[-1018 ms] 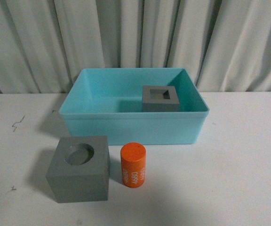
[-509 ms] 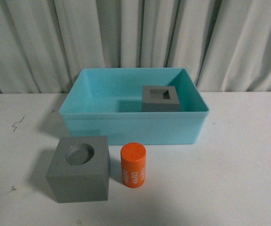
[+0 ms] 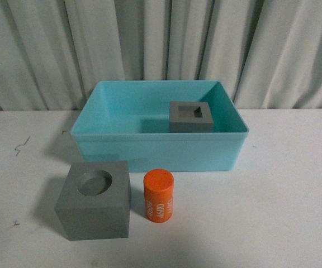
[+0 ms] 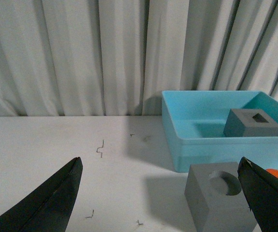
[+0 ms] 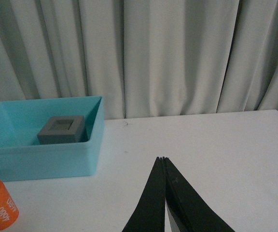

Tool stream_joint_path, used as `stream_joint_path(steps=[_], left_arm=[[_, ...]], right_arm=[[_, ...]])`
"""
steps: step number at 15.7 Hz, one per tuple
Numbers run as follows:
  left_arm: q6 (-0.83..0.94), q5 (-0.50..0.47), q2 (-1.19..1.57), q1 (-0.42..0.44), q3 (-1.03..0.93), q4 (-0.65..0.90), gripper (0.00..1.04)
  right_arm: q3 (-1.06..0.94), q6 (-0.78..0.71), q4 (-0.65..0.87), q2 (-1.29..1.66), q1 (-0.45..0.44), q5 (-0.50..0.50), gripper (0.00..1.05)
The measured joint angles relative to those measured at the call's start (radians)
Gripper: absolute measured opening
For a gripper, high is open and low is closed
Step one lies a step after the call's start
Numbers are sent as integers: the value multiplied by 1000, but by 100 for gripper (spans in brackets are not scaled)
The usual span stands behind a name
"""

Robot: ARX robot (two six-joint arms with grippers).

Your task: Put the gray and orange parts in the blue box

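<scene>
the blue box (image 3: 158, 153) stands on a white table (image 3: 284, 195), its far wall close to a pale pleated curtain (image 3: 161, 39). inside the blue box, on its floor toward the right wall and nearer the far wall than the near one, sits the gray cube with a square recess (image 3: 191, 118), recess facing up. the other two parts stand on the table outside the blue box, before its near wall. the gray cube with a round recess (image 3: 94, 201) is opposite the left half of that wall and apart from it, recess up. the orange cylinder (image 3: 159, 196) stands upright opposite the middle of that wall, just beside the round-recess cube with a narrow gap between them; white digits run along its side. small dark marks (image 3: 20, 146) lie on the table well to the left of the blue box. left wrist view: the left gripper (image 4: 159, 160) has its two dark fingers spread wide and grips nothing; the round-recess cube and the blue box show in the gap between them. right wrist view: the right gripper (image 5: 162, 162) has its fingers pressed together, empty, over bare table to the right of the blue box.
</scene>
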Motion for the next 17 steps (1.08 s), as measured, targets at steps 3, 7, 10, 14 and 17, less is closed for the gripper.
stream_joint_path(steps=[3,7,10,14,17], left_arm=[[0,0,0,0,0,0,98],[0,0,0,0,0,0,98],[0,0,0,0,0,0,98],[0,0,0,0,0,0,98],[-189,47,442,-53,251,-427,98]], right_arm=[[0,0,-163,-109,0,-1,2],[0,-1,-199,-189,0,0,18],[0,-1,-198,-189,0,0,54],[0,0,-199,-189,0,0,100],[0,-1,-198,-189,0,-3,98]])
